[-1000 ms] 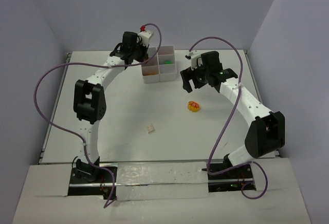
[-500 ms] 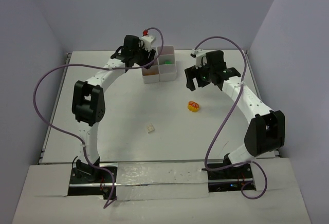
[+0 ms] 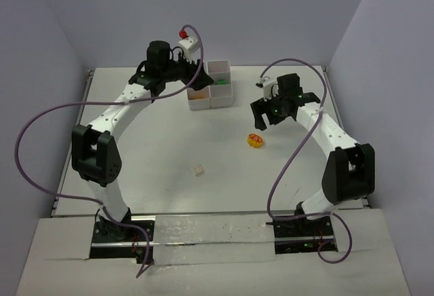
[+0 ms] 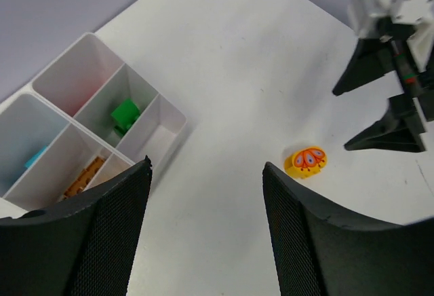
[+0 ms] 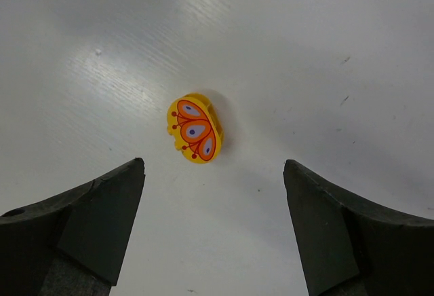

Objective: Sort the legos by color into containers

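Note:
The white divided tray (image 3: 201,104) stands at the back of the table. In the left wrist view the tray (image 4: 171,121) holds a green lego (image 4: 125,114), a cyan lego (image 4: 35,157) and a brown-orange lego (image 4: 84,174) in separate compartments. My left gripper (image 3: 195,82) hangs open and empty over the tray's near-left side, its jaws (image 4: 207,167) wide apart. A yellow lego with an orange pattern (image 3: 255,140) (image 5: 195,127) (image 4: 306,161) lies on the table. My right gripper (image 3: 266,122) (image 5: 213,163) hovers open just above and behind it. A small white lego (image 3: 198,170) lies nearer the front.
Purple cables loop from both arms over the table sides. The table's raised edges (image 3: 89,75) run along left and right. My right gripper's black fingers (image 4: 386,133) show at the right of the left wrist view.
My left gripper has gone from shut to open over the tray, and its elbow swung left. My right gripper moved right and nearer, towards the yellow lego.

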Controlling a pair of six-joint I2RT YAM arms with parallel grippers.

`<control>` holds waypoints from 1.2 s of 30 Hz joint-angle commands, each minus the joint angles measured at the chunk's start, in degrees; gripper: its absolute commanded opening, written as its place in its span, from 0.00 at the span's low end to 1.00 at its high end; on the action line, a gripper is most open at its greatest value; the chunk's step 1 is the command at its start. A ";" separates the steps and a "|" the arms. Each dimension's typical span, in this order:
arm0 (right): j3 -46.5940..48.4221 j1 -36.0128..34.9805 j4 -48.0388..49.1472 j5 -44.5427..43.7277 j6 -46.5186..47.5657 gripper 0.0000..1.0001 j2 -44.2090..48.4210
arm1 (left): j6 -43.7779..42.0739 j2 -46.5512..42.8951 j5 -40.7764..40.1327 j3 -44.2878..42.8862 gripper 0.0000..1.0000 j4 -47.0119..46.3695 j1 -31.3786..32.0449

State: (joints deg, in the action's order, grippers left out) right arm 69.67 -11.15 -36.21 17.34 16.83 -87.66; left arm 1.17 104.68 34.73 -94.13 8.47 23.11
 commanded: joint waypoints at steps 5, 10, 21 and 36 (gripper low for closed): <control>0.08 -4.41 -3.79 -7.71 8.88 0.88 -8.15 | 1.20 -4.24 0.32 2.31 0.77 1.30 -0.97; 2.40 -7.40 -4.66 -8.91 9.45 0.88 -11.66 | 1.38 -5.36 -1.25 3.60 0.79 1.38 -1.32; 7.97 -10.90 -7.46 -11.11 9.11 0.84 -19.92 | 1.84 -5.52 -3.69 4.36 0.85 1.91 -1.93; 12.52 -11.38 -12.06 -6.80 10.96 0.09 -21.89 | 2.27 -6.87 -4.23 5.91 0.86 1.87 -2.78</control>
State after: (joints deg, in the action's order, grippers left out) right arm 78.95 -21.79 -46.43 7.76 26.85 -110.98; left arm 2.60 101.22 31.29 -88.61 11.02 21.09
